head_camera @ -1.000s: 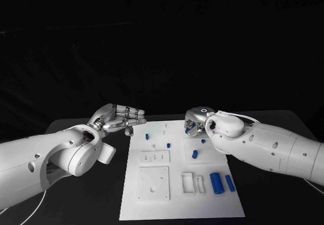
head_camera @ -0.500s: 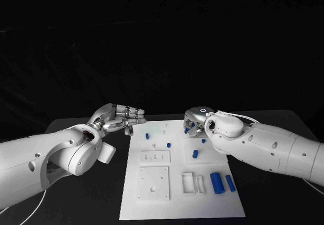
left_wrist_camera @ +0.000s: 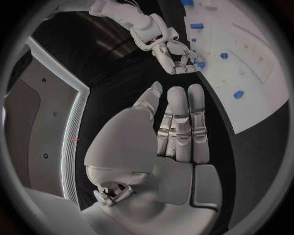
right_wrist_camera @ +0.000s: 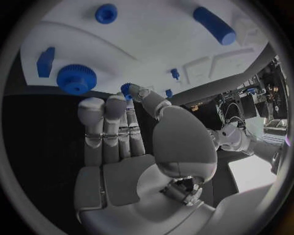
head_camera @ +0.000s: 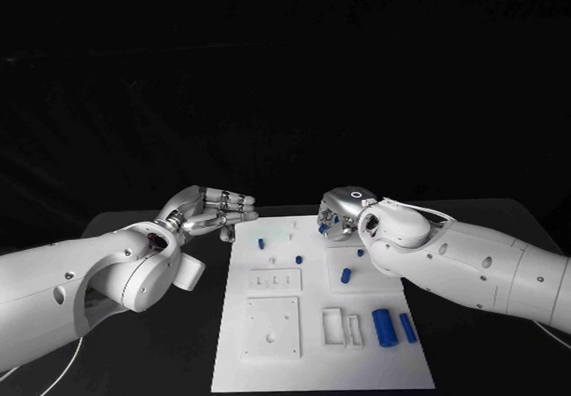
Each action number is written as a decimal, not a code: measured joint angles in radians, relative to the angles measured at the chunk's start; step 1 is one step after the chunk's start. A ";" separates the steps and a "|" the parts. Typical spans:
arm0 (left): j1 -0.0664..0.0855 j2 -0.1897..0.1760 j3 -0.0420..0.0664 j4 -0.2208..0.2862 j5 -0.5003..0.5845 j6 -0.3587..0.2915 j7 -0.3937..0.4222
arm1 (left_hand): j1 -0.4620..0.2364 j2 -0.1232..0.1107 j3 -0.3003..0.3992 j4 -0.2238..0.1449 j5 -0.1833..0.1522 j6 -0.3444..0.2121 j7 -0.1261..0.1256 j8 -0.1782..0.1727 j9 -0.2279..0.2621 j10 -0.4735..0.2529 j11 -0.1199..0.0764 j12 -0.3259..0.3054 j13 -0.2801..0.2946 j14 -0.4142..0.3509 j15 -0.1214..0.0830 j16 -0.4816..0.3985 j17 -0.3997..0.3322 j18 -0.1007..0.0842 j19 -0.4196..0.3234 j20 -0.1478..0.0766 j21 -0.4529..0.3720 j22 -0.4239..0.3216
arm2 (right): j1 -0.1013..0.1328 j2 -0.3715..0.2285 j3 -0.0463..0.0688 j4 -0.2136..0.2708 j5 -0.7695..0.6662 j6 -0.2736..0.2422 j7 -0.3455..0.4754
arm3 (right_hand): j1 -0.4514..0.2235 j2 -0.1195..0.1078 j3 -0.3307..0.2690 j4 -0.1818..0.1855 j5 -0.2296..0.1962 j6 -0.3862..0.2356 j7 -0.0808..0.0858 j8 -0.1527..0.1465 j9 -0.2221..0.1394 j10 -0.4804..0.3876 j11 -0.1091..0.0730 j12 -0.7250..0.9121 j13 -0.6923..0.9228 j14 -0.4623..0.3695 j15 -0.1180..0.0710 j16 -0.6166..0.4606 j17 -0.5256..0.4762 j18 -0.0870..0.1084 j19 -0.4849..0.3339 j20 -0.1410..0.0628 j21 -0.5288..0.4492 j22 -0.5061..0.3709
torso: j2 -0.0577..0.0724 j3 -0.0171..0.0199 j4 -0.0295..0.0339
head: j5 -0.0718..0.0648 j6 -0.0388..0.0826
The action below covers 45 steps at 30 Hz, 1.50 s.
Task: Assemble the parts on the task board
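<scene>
Shifted slightly: right hand (head_camera: pixel 338 220), apparently pinching small blue gear (right_wrist_camera: pixel 127 89). Left hand (head_camera: pixel 213 212) curled, empty. Next: seat gear on task board (head_camera: pixel 321 373).

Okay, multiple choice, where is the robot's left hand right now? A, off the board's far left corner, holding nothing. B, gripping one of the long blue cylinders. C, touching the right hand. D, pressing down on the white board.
A: in the head view the left hand is beside the far left corner of the task board, with nothing in it.
</scene>
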 measured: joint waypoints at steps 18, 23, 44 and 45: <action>0.000 0.010 0.000 -0.006 0.001 -0.001 0.001 | 0.000 0.000 0.000 0.000 0.000 0.004 0.004 0.000 0.000 0.000 0.000 0.000 0.000 0.000 0.000 0.004 0.002 0.000 0.000 0.000 -0.004 0.004 | 0.007 0.096 0.009 -0.057 -0.028 -0.079 -0.017 | 0.000 -0.001 0.003 0.003 -0.010 0.004 0.003 0.001 0.002 0.003 -0.003 -0.002 0.000 0.000 0.001 0.000 0.001 -0.001 0.000 0.000 -0.011 0.016 | 0.009 -0.0033 0.0156 | -0.002 0.011; 0.001 0.010 0.000 -0.004 0.001 -0.001 0.001 | 0.000 0.000 0.000 0.000 0.000 0.004 0.004 0.000 0.000 0.000 0.000 0.000 0.000 0.000 0.000 0.004 0.003 0.000 0.000 0.000 -0.005 0.006 | 0.007 0.114 0.009 -0.076 -0.036 -0.093 -0.018 | 0.000 -0.001 0.005 0.000 -0.010 0.004 0.003 0.001 0.002 0.003 -0.004 -0.003 0.000 0.001 0.001 0.000 0.001 -0.002 0.000 0.000 -0.011 0.020 | 0.015 -0.0056 0.0235 | -0.001 0.018; 0.001 0.018 0.000 -0.007 0.002 -0.001 0.001 | 0.000 0.000 0.000 0.000 0.000 0.004 0.004 0.000 0.000 0.000 0.000 0.000 0.000 0.000 0.000 0.004 0.002 0.000 0.000 0.000 -0.004 0.006 | 0.007 0.135 0.009 -0.125 -0.059 -0.119 -0.020 | -0.004 -0.005 0.005 0.000 -0.015 0.005 0.002 0.000 -0.001 0.006 -0.001 0.000 0.000 0.000 0.000 0.000 0.002 -0.009 0.000 0.001 -0.017 0.028 | 0.035 -0.0133 0.0392 | -0.007 0.027; 0.001 0.018 0.000 -0.007 0.002 -0.001 0.001 | 0.000 0.000 0.000 0.000 0.000 0.004 0.004 0.000 0.000 0.000 0.000 0.000 0.000 0.000 0.000 0.004 0.002 0.000 0.000 0.000 -0.004 0.006 | 0.007 0.135 0.009 -0.125 -0.060 -0.119 -0.021 | -0.004 -0.005 0.005 0.000 -0.015 0.005 0.001 0.000 -0.001 0.006 -0.001 0.000 0.000 -0.001 -0.001 0.000 0.002 -0.010 0.000 0.001 -0.020 0.032 | 0.035 -0.0134 0.0393 | -0.007 0.027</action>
